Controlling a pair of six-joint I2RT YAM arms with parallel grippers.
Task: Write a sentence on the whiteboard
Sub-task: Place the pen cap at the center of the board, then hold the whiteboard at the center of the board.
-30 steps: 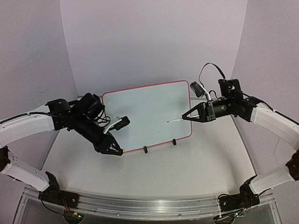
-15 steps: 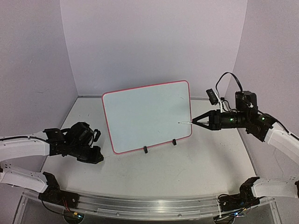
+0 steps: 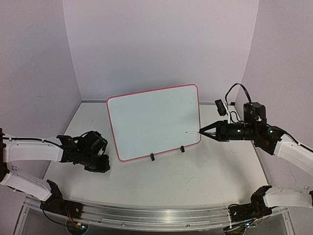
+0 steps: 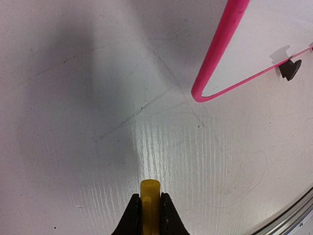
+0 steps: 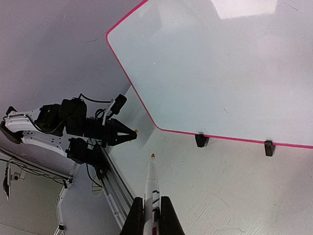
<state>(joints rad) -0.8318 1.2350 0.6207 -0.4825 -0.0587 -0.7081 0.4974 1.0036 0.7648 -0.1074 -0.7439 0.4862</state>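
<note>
The whiteboard (image 3: pixel 154 122) stands upright on two small black feet, white with a red-pink rim; no sentence shows on its face. My right gripper (image 3: pixel 204 131) hangs off the board's lower right edge, shut on a white marker (image 3: pixel 193 131). In the right wrist view the marker (image 5: pixel 152 183) points its orange tip at the table in front of the whiteboard (image 5: pixel 220 68), apart from it. My left gripper (image 3: pixel 103 166) is low over the table, left of the board's lower left corner. It is shut on a small yellow cap (image 4: pixel 150 193).
The board's pink corner (image 4: pixel 203 90) and one black foot (image 4: pixel 289 68) lie ahead and right of the left gripper. A metal rail (image 3: pixel 146 215) runs along the near table edge. Pale walls close the back and both sides.
The left arm has dropped away from the board's lower left edge to the table in front. The right gripper has drawn the marker off the board's face toward its right edge.
</note>
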